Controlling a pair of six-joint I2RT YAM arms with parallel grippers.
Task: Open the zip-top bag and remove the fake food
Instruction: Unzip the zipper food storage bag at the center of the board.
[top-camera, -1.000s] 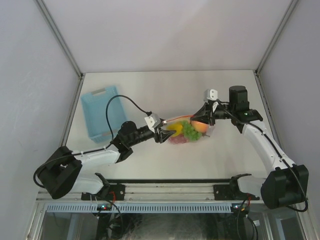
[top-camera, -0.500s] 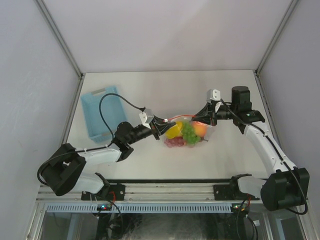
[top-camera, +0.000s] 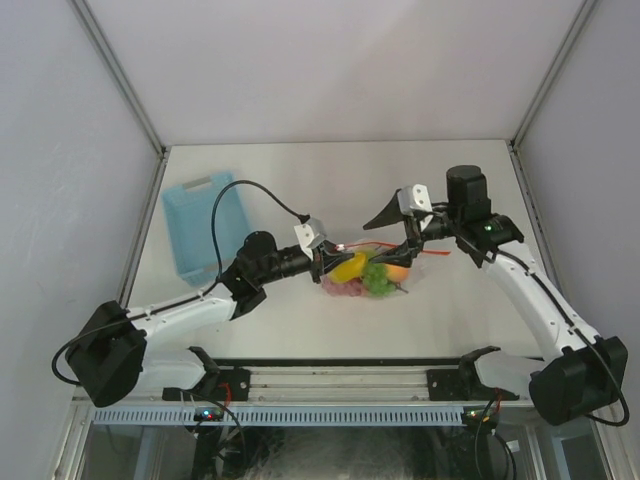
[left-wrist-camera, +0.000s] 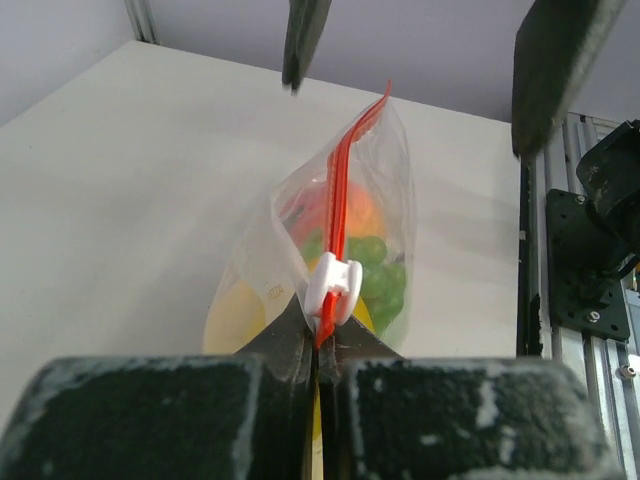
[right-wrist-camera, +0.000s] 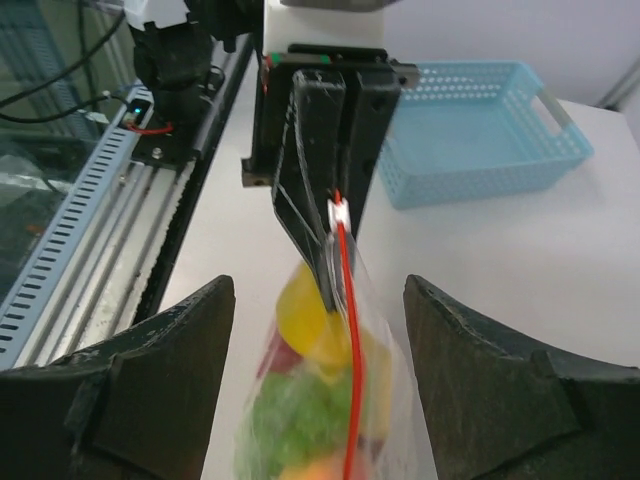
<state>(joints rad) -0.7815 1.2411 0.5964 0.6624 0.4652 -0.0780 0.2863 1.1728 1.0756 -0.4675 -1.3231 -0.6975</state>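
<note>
Since a second ago the left gripper (top-camera: 322, 258) has clenched on the zip-top bag (top-camera: 372, 264), while the right gripper (top-camera: 397, 232) has sprung apart and let its end go. At the far left of the table (top-camera: 300, 180) lies a light-blue slotted basket (top-camera: 200, 225), well apart from everything else. Near the middle, the left fingers (left-wrist-camera: 270, 350) are pressed tight together on the left end of the bag's red-orange zip strip (left-wrist-camera: 345, 190), just beside its small white slider (left-wrist-camera: 333, 285). From that grip the clear bag stretches rightward, its strip uppermost and still zipped as far as the wrist views show. The fake food (top-camera: 365, 272) is bunched inside: a yellow piece to the left, green grapes in the middle, an orange piece to the right, and something reddish underneath. Whether the bag's belly rests on the table cannot be told. To the right, the right fingers (right-wrist-camera: 150, 400) stand wide, released, one on either side of the strip and touching neither it nor the plastic.
</note>
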